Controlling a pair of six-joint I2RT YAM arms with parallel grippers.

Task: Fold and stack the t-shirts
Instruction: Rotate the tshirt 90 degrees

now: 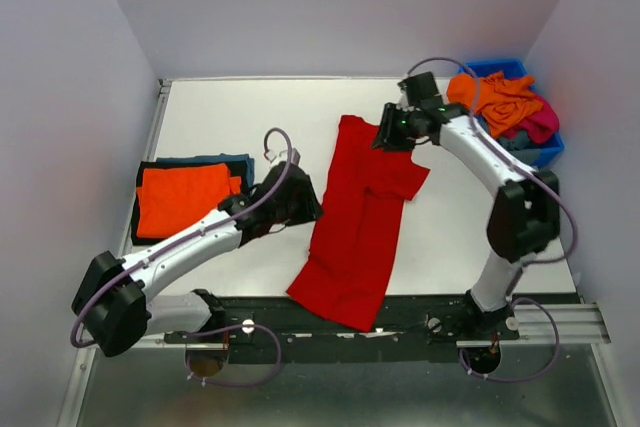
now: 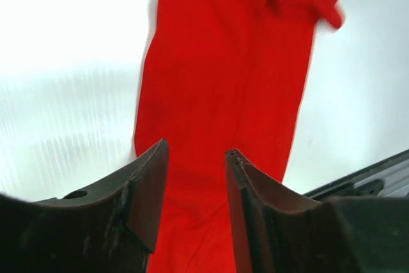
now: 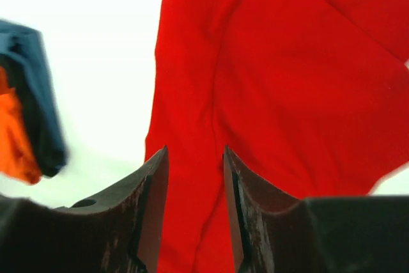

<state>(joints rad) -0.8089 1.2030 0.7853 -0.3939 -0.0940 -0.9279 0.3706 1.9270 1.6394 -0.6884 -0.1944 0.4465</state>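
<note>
A large bright red t-shirt [image 1: 355,232] lies in a long, partly folded strip down the middle of the table, one sleeve sticking out to the right. My left gripper [image 1: 308,205] hovers at its left edge, jaws open, with only red cloth [image 2: 223,81] showing below the gap [image 2: 196,148]. At the shirt's far end my right gripper [image 1: 383,137] is open too, and the red cloth [image 3: 287,81] lies beneath it [image 3: 195,150], not pinched. An orange t-shirt [image 1: 185,197] tops a folded stack on the left, with a teal-blue one [image 3: 35,94] under it.
A blue plastic bin [image 1: 552,150] stands at the back right, holding crumpled orange [image 1: 500,97] and magenta [image 1: 542,122] shirts. White walls close in the table on three sides. A black rail [image 1: 400,319] runs along the near edge, under the red shirt's hem.
</note>
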